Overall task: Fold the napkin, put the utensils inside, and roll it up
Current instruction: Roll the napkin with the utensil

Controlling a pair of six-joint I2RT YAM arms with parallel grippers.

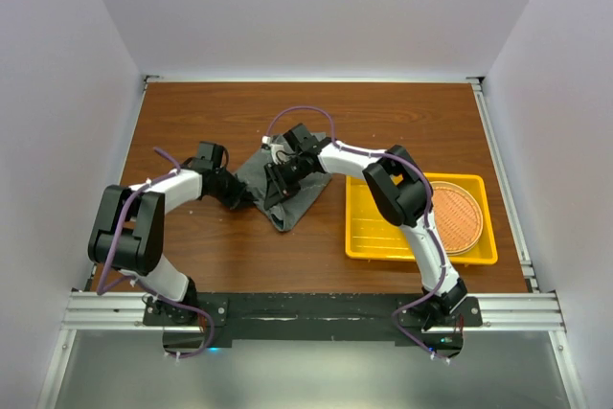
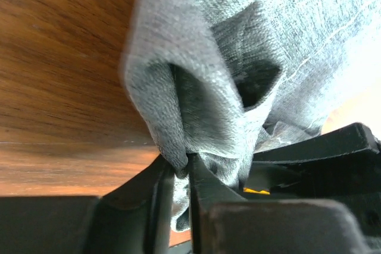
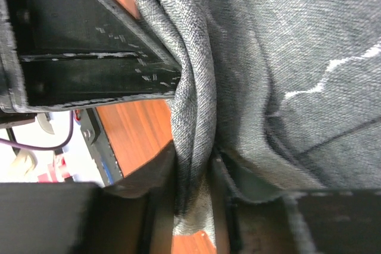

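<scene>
Both left pincer [image 2: 181,172] and right pincer [image 3: 193,160] are clamped tight on bunched napkin [image 1: 295,206] folds

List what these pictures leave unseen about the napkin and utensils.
- No view shows the utensils; whether they lie inside the napkin cannot be told.
- Top view: left gripper and right gripper cover the napkin's fold.
- Wrist views: frame edges cut the napkin off; only part of it shows.
- Top view: right arm hides part of the yellow tray.
</scene>
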